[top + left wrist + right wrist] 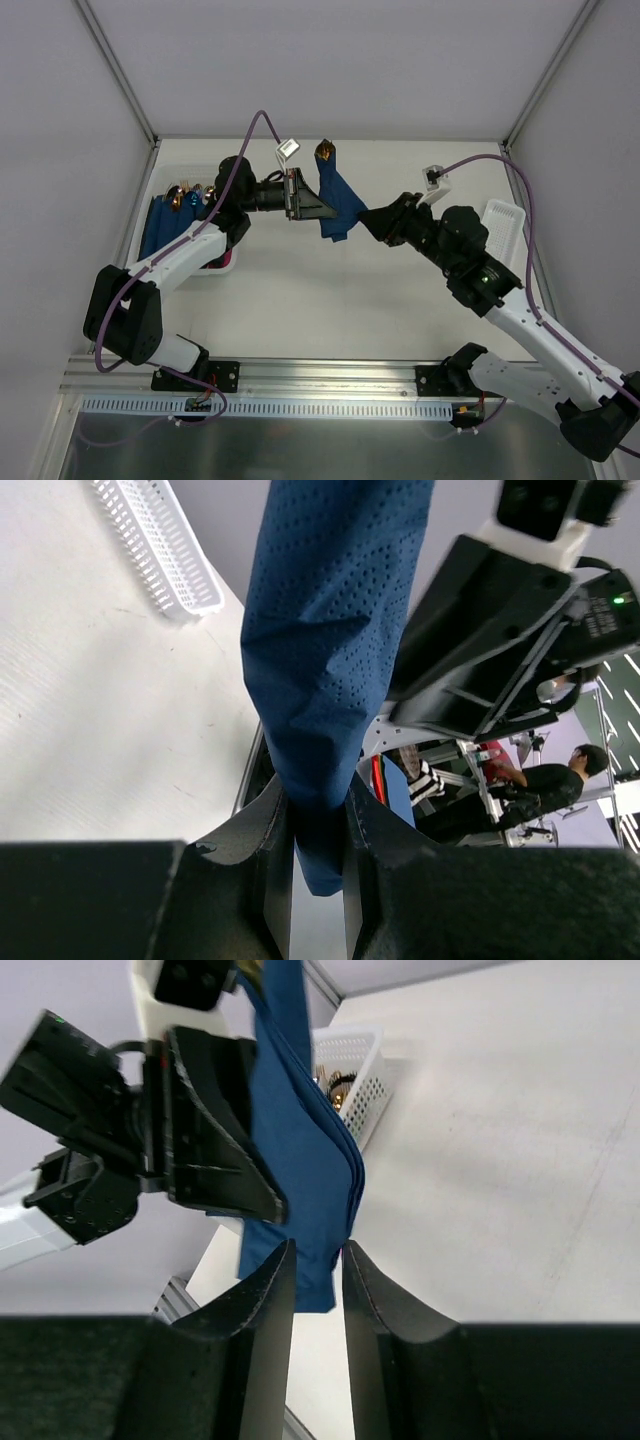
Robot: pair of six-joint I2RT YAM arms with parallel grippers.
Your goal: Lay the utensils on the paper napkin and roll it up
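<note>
The paper napkin [340, 200], dark blue and rolled up, hangs in the air over the table's middle. A coppery utensil head [324, 152] pokes out of its top; the other utensils are hidden inside. My left gripper [325, 208] is shut on the roll's middle, and in the left wrist view [317, 810] the napkin [330, 630] fills the gap between its fingers. My right gripper [364, 220] comes from the right and its jaws stand narrowly apart around the napkin's lower end [300, 1160], in the right wrist view [318, 1250].
A white basket [162, 172] at the back left holds several dark blue rolls [172, 218] with metallic heads; it also shows in the right wrist view [362, 1060]. A second white basket [505, 225] stands at the right, also in the left wrist view [160, 550].
</note>
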